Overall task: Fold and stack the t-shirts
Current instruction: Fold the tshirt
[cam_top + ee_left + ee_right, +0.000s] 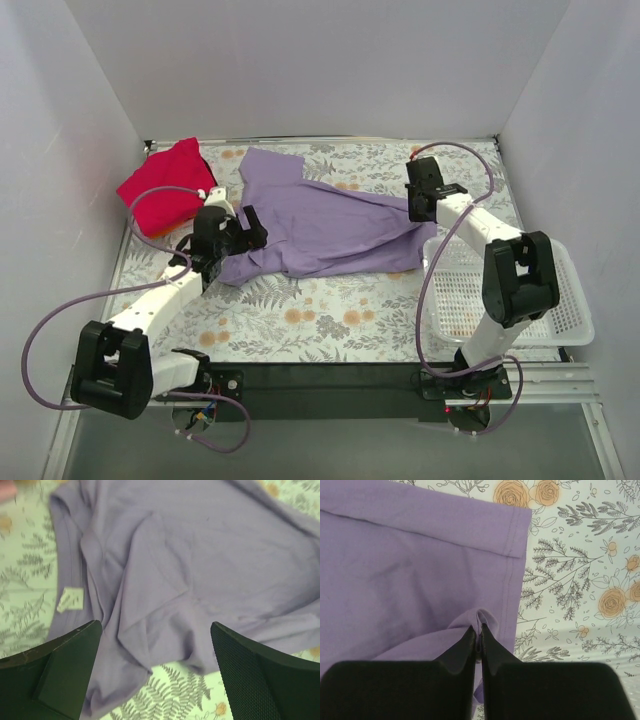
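The lavender t-shirt (pixel 320 220) lies crumpled across the middle of the floral table. The red t-shirt (pixel 165 192) is folded at the far left corner. My left gripper (pixel 238 236) hovers over the lavender shirt's left end, near its collar and white label (pixel 70 600). Its jaws stand wide open (pixel 156 647) with nothing between them, and rumpled cloth (pixel 200 555) lies below. My right gripper (pixel 420 206) is at the shirt's right edge. It is shut (pixel 480 626) on a pinched fold of the lavender cloth (pixel 410 565) beside the stitched hem.
A white mesh basket (pixel 565 310) stands at the right, partly over the table's edge, beside the right arm. White walls close in the left, back and right sides. The floral table surface (pixel 330 320) shows in front of the shirts.
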